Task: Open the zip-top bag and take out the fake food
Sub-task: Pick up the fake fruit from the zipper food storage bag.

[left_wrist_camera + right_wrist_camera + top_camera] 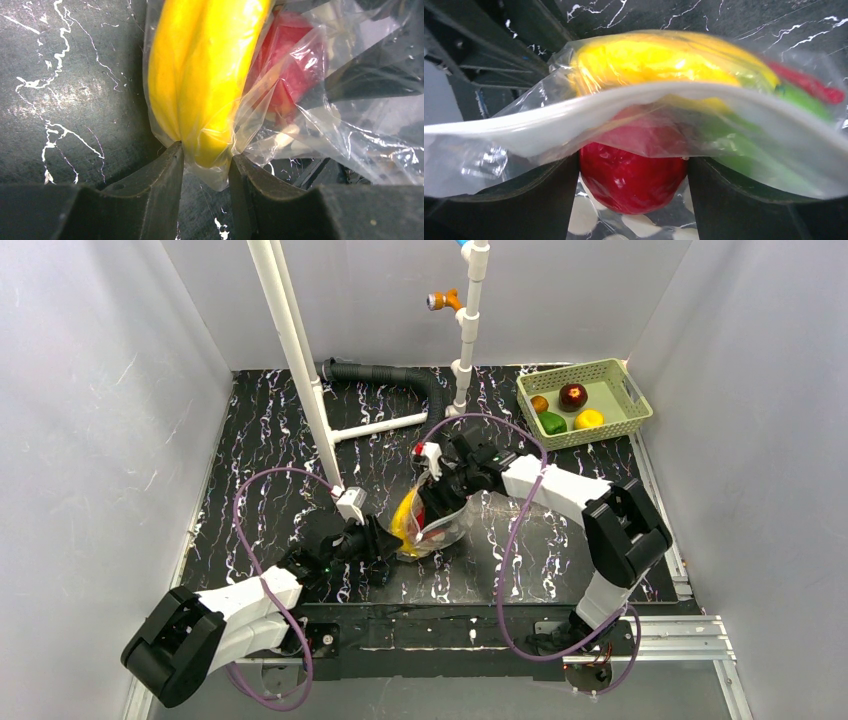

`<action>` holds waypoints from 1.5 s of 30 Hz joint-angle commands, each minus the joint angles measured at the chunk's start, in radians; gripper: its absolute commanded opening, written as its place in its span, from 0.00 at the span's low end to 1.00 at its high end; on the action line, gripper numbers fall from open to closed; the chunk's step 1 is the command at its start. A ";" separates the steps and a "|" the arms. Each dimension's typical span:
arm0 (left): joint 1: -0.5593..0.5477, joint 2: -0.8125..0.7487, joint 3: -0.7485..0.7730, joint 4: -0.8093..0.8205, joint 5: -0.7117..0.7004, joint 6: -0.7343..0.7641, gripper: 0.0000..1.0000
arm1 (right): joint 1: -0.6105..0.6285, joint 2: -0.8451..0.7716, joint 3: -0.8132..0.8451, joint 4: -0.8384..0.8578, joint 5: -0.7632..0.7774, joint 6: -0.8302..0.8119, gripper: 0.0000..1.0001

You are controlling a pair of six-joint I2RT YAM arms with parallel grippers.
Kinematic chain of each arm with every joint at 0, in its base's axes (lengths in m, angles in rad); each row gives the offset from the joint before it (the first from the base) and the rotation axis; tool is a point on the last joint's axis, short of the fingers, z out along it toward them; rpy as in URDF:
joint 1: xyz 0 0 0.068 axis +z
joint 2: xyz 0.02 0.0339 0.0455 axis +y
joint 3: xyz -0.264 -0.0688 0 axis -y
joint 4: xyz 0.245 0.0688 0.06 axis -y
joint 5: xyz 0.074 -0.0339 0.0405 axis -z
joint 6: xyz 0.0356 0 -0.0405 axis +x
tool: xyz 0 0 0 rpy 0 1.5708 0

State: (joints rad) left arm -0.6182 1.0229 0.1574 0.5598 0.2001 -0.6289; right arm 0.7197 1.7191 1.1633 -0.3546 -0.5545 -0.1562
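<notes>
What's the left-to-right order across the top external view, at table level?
Left end effector → yellow plastic banana inside the clear dotted zip-top bag → right end effector → green slotted plastic basket.

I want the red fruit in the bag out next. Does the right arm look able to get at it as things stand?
Probably yes: the right pincer straddles the red fruit at the mouth of the bag, whose rim only drapes over the fruit's top.

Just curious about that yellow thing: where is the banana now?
The banana sits inside the zip-top bag at mid-table in the top view, its end pinched through the plastic by the left hand, beside a red fruit.
</notes>
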 commanded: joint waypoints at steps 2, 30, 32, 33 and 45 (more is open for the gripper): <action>-0.003 0.011 -0.011 -0.071 -0.007 0.017 0.00 | -0.057 -0.082 0.033 -0.046 -0.137 -0.040 0.21; -0.002 0.024 0.008 -0.050 0.033 0.009 0.00 | -0.201 -0.168 0.014 -0.034 -0.398 0.016 0.19; -0.002 0.026 0.009 -0.044 0.042 0.010 0.00 | -0.215 -0.180 0.004 -0.002 -0.398 0.054 0.18; -0.002 0.028 0.008 -0.038 0.047 0.010 0.00 | -0.224 -0.185 0.000 0.014 -0.406 0.073 0.18; -0.002 0.079 0.034 0.019 0.114 0.000 0.00 | -0.271 -0.222 -0.026 0.094 -0.497 0.149 0.18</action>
State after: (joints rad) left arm -0.6186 1.0885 0.1635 0.5682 0.2779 -0.6319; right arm 0.4576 1.5326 1.1534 -0.3168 -0.9791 -0.0395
